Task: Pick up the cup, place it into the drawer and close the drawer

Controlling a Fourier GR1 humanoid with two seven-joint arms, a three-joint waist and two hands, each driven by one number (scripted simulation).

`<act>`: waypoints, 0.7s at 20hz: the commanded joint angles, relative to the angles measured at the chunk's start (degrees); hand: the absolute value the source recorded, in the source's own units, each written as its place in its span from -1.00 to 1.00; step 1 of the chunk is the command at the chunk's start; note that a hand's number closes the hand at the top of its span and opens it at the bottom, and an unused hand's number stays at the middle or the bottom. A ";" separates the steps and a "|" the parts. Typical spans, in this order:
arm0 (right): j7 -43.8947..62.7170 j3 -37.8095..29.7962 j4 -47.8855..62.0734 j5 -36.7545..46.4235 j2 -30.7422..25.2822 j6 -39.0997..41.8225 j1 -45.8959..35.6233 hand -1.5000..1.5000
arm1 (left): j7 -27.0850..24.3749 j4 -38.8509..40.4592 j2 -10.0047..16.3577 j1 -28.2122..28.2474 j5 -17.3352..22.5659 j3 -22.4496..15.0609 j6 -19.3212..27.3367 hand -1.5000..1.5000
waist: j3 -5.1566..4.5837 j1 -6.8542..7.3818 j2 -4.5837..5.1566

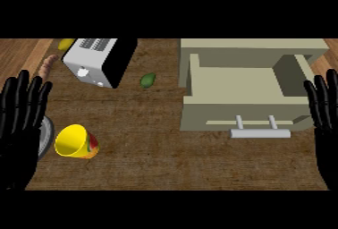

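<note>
my left hand [23, 120]: it rests at the left edge of the view, fingers straight and pointing up, released, holding nothing.
grey plate [46, 136]: only a curved strip of its rim shows, just right of my left hand, which covers the remainder.
brown vegetable [49, 62]: long and thin, at the far left of the counter [165, 165], beside the toaster.
cup [74, 142]: yellow with a red and green pattern outside, standing upright on the counter, mouth turned up towards me. it stands just beside the plate's rim, near my left hand, well apart from the drawer.
toaster [99, 60]: white with a black side, at the far left, set at an angle.
green fruit [148, 80]: small, between toaster and drawer.
drawer [244, 94]: beige, pulled open towards me, its inside in view.
handle [259, 133]: grey bar on two posts at the drawer's near front.
my right hand [325, 107]: at the right edge, fingers straight up, released, beside the drawer's right wall.
</note>
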 commanded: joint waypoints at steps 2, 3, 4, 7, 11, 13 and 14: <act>3.47 1.46 -4.51 0.91 0.60 -0.88 -1.22 -1.00 | -4.29 1.72 2.66 1.51 7.38 2.78 -7.30 -1.00 | 1.11 0.30 0.94; 0.64 1.15 -0.79 0.57 0.72 -0.21 -1.00 -1.00 | -4.21 -2.51 5.58 4.82 13.67 5.91 -11.92 -1.00 | 1.11 0.86 0.90; -0.92 0.77 0.23 0.55 0.49 0.14 -0.92 -1.00 | -4.25 0.44 8.93 3.12 18.23 9.00 -16.00 -1.00 | 1.09 0.83 0.97; 6.21 4.61 0.89 -2.01 -1.01 4.24 0.03 -1.00 | 1.46 6.71 6.32 6.73 26.68 7.28 -17.21 -1.00 | 0.94 1.46 1.48; 5.47 1.38 4.35 -5.60 -2.94 6.86 -2.46 -1.00 | 2.30 15.61 11.52 2.77 34.84 14.26 -21.97 -1.00 | 1.12 0.30 1.22; 7.32 1.24 5.28 -6.13 -2.35 6.48 -4.84 -1.00 | 4.02 16.93 12.93 1.72 35.83 15.36 -22.98 -1.00 | 1.14 0.38 1.08; 7.56 1.60 5.93 -5.05 -1.84 5.50 -6.18 -1.00 | 0.17 24.81 12.94 -1.70 33.82 15.69 -25.06 -1.00 | 1.12 0.10 1.18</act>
